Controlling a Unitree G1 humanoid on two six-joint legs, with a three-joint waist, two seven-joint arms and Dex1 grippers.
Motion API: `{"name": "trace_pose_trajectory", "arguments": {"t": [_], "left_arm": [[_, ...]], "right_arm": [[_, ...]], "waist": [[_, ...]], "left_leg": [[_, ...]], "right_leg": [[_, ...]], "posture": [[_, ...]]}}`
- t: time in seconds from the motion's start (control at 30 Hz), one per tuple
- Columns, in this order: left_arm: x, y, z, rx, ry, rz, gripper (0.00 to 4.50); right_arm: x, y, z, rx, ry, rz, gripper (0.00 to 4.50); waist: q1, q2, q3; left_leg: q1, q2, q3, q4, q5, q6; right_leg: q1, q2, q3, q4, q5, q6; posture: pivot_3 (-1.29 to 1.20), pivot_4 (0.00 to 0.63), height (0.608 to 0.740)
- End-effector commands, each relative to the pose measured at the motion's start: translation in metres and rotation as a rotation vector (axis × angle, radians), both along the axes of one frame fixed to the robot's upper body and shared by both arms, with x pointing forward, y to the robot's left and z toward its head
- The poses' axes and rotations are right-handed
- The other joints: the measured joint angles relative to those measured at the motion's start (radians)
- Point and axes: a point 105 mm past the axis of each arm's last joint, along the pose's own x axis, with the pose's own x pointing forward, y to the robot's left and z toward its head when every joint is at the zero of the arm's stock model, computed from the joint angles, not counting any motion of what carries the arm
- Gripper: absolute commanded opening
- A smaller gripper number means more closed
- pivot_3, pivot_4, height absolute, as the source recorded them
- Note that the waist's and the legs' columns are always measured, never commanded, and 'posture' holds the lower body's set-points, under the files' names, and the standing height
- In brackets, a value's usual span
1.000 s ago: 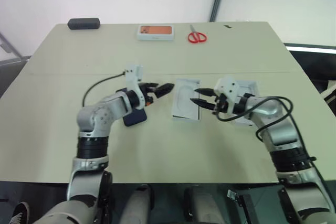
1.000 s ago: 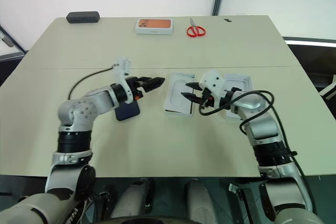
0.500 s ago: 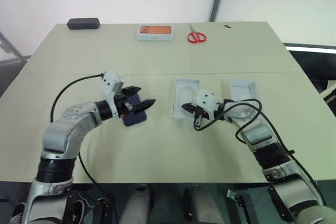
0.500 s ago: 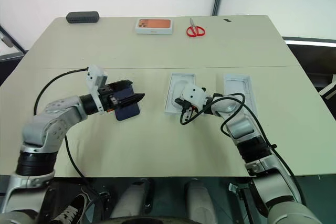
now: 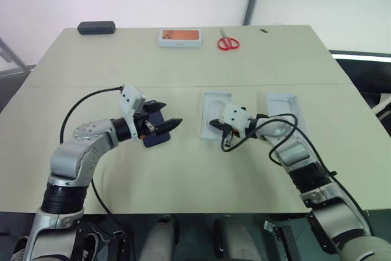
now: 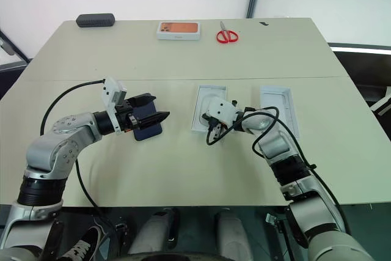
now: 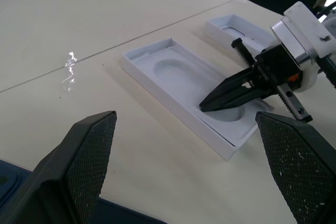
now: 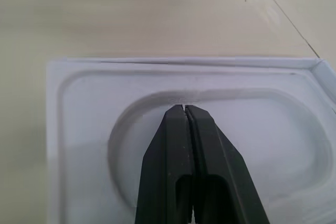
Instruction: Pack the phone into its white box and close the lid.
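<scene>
One black case (image 5: 96,27) at the bench's (image 5: 183,175) far left. Left gripper (image 5: 164,121) fingers wide apart, over one navy phone (image 5: 156,139) lying on the bench. One orange-white box (image 5: 180,36), one pair of red scissors (image 5: 229,43). Two white trays: white box (image 5: 215,111) with oval recess, right gripper (image 5: 215,124) fingers pressed together over it; lid (image 5: 283,108) far right.

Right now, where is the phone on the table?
In the left eye view, the phone lies flat on the table, left of centre, under the open left gripper and left of the white tray with the oval recess.
</scene>
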Motion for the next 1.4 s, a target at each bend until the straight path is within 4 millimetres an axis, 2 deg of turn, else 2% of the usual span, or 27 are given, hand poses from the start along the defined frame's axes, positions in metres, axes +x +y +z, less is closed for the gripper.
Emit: {"name": "trace_pose_trajectory", "arguments": {"t": [0.03,0.2,0.3,0.47,0.73,0.83,1.0,1.1,1.3,1.4], "left_arm": [[0.000,-0.006,0.009,0.003,-0.049,-0.024,4.50],[0.001,-0.006,0.011,-0.002,-0.062,-0.015,4.50],[-0.001,-0.004,0.014,-0.014,-0.068,-0.021,4.50],[-0.003,0.000,0.013,-0.005,-0.079,-0.024,4.50],[-0.004,0.001,0.013,-0.012,-0.073,-0.043,4.50],[-0.003,-0.001,0.012,-0.015,-0.072,-0.050,4.50],[-0.004,-0.001,0.012,-0.008,-0.073,-0.056,4.50],[-0.003,-0.001,0.012,-0.002,-0.075,-0.048,4.50],[-0.002,0.000,0.011,0.000,-0.076,-0.033,4.50],[-0.002,0.000,0.011,0.003,-0.078,-0.028,4.50]], "right_arm": [[0.016,-0.009,0.010,0.022,-0.045,-0.085,0.06],[0.019,-0.015,0.011,0.022,-0.043,-0.096,0.06],[0.011,-0.016,0.009,0.013,-0.029,-0.055,0.06],[0.007,-0.019,0.024,0.032,-0.048,-0.037,0.06],[-0.014,-0.023,0.046,0.071,-0.019,0.075,0.06],[-0.018,-0.020,0.040,0.051,0.012,0.092,0.06],[-0.022,-0.020,0.009,-0.060,0.072,0.096,0.06],[-0.013,-0.029,-0.003,-0.166,0.025,0.055,0.06],[0.015,-0.029,0.012,-0.156,-0.083,-0.041,0.06],[0.014,-0.022,0.014,-0.120,-0.074,-0.016,0.06]], "waist": [[0.001,0.000,0.000],[0.003,0.000,0.000],[0.002,0.000,0.000],[0.002,0.000,0.000],[0.001,0.000,0.000],[0.002,0.000,0.000],[0.004,0.000,0.000],[0.002,0.000,0.000],[0.003,0.000,0.000],[0.005,0.000,0.000]], "left_leg": [[0.000,0.000,0.000,0.000,0.000,0.000],[0.000,0.000,0.000,0.000,0.000,0.000],[0.000,0.000,0.000,0.000,0.000,0.000],[0.000,0.000,0.000,0.000,0.000,0.000],[0.000,0.000,0.000,0.000,0.000,0.000],[0.000,0.000,0.000,0.000,0.000,0.000],[0.000,0.000,0.000,0.000,0.000,0.000],[0.000,0.000,0.000,0.000,0.000,0.000],[0.000,0.000,0.000,0.000,0.000,0.000],[0.000,0.000,0.000,0.000,0.000,0.000]], "right_leg": [[0.000,0.000,0.000,0.000,0.000,0.000],[0.000,0.000,0.000,0.000,0.000,0.000],[0.000,0.000,0.000,0.000,0.000,0.000],[0.000,0.000,0.000,0.000,0.000,0.000],[0.000,0.000,0.000,0.000,0.000,0.000],[0.000,0.000,0.000,0.000,0.000,0.000],[0.000,0.000,0.000,0.000,0.000,0.000],[0.000,-0.001,0.000,0.000,0.000,0.000],[0.001,-0.001,0.000,0.000,0.000,0.000],[0.000,-0.001,0.000,0.000,0.000,0.000]], "posture": [[0.00,0.150,0.740],[0.00,0.150,0.740],[0.00,0.150,0.740],[0.00,0.150,0.740],[0.00,0.150,0.740],[0.00,0.150,0.740],[0.00,0.150,0.740],[0.00,0.150,0.740],[0.00,0.150,0.740],[0.00,0.150,0.740]]}}
